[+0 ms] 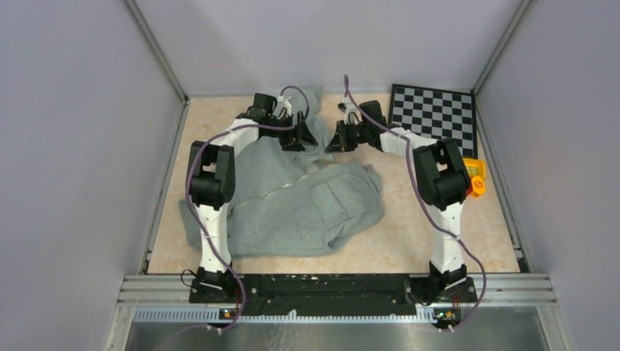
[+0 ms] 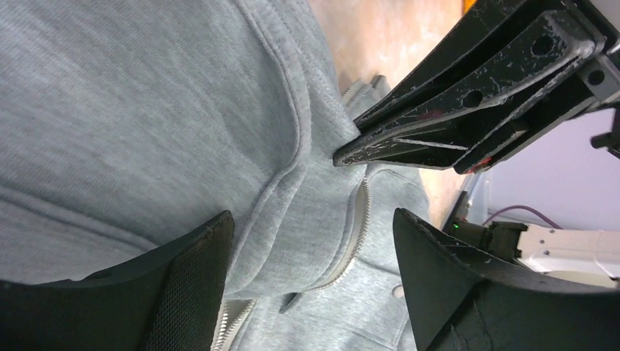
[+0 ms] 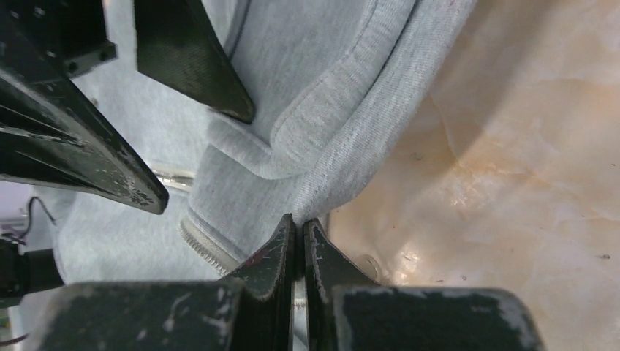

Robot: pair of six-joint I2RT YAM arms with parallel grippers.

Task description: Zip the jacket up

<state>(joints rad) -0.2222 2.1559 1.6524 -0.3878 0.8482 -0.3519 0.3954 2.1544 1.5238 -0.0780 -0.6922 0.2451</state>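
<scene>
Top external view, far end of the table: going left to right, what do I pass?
left gripper → right gripper, closed on an edge of the jacket → checkerboard

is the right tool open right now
No, the right tool is shut, its tips pinching the edge of the jacket.
</scene>
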